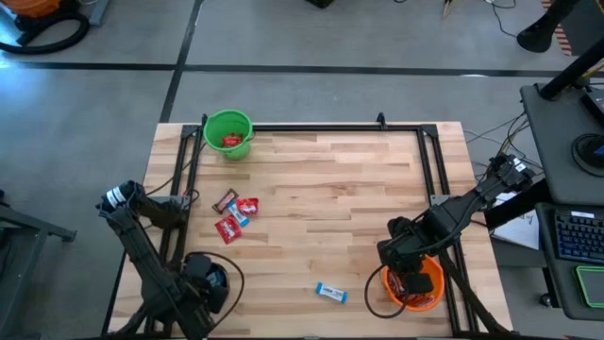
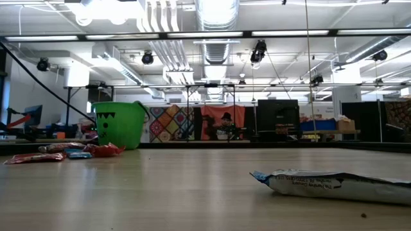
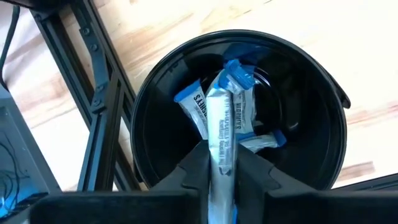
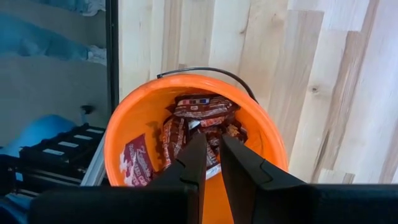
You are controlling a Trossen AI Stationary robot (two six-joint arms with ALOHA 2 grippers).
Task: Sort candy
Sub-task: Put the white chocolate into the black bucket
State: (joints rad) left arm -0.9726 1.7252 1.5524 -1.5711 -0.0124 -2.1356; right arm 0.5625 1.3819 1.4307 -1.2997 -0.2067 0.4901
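Candy: a blue-and-white packet [image 3: 221, 134] clamped in the left hand [image 3: 222, 171] over the black bucket [image 3: 323, 130]; right hand [image 4: 210, 163] empty, nearly together.

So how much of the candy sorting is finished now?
Done: candy lies in the green bucket, black bucket and orange bucket. In hand: the left pincer holds a blue-and-white packet over the black bucket. Left: a small pile and one blue packet on the table.
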